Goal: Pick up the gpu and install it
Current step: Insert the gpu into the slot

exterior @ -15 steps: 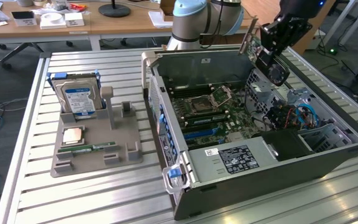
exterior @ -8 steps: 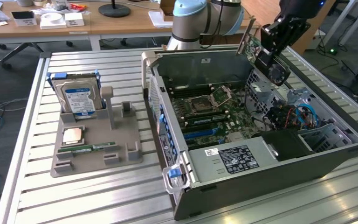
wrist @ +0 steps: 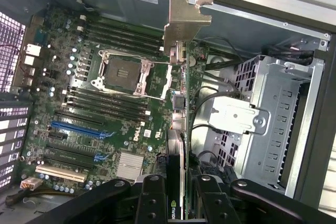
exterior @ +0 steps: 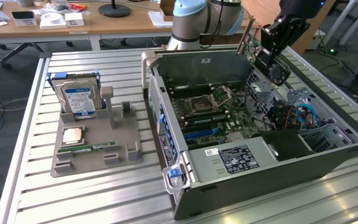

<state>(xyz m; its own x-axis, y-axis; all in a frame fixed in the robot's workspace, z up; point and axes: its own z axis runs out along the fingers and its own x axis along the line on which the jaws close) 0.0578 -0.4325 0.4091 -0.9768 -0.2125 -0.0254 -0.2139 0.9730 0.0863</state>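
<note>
— We stand at a slatted metal counter (exterior: 104, 196), with office desks behind it. How far along are we?
— The pickup looks done. The gpu (exterior: 265, 59) is off the counter and hangs tilted over the open computer case (exterior: 272, 172), near its far corner on the exterior view's right. Installing is left, since the card sits in no slot yet.
— And the pincer?
— We see the pincer (exterior: 278, 37) clamped on the gpu from above. On the wrist view the card runs edge-on out from between the fingers (wrist: 152, 203), its metal bracket (wrist: 186, 19) at the far end, above the motherboard (wrist: 105, 77). The blue slot (wrist: 79, 128) lies apart from it.
— Anything else?
— A grey holder (exterior: 95, 161) with a hard drive (exterior: 79, 95), well apart from the pincer.
</note>
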